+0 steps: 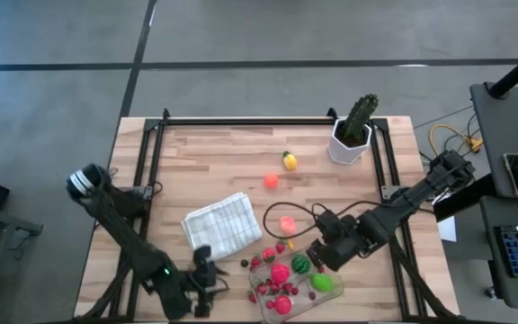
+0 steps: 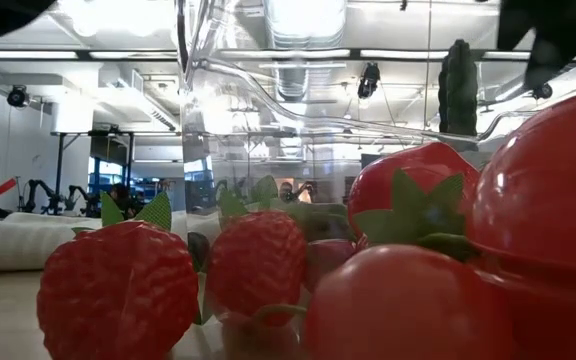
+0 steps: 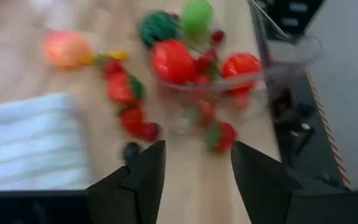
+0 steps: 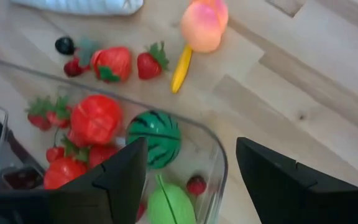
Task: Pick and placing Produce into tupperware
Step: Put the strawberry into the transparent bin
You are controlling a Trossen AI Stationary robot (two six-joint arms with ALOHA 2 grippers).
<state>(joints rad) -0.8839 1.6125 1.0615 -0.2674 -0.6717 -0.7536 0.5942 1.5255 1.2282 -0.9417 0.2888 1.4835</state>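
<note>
The clear tupperware (image 1: 261,290) sits at the near edge of the wooden table (image 1: 214,162), holding a red tomato-like piece (image 4: 94,119), a small striped watermelon (image 4: 156,137), a green fruit (image 1: 322,283), a pink one (image 1: 280,274) and several strawberries (image 4: 59,172). The right gripper (image 1: 313,255) hovers over its right end, fingers spread and holding nothing. The left gripper (image 1: 203,286) is just left of the container above bare wood, fingers parted and empty. Just beyond the rim lie loose strawberries (image 4: 112,63), a dark berry (image 4: 64,45), a peach (image 1: 287,224) and a thin yellow piece (image 4: 182,68), beside a folded white cloth (image 1: 222,220). Farther back are an orange fruit (image 1: 271,181), a yellow one (image 1: 290,161) and a potted cactus (image 1: 354,127). Grey floor surrounds the table.
</note>
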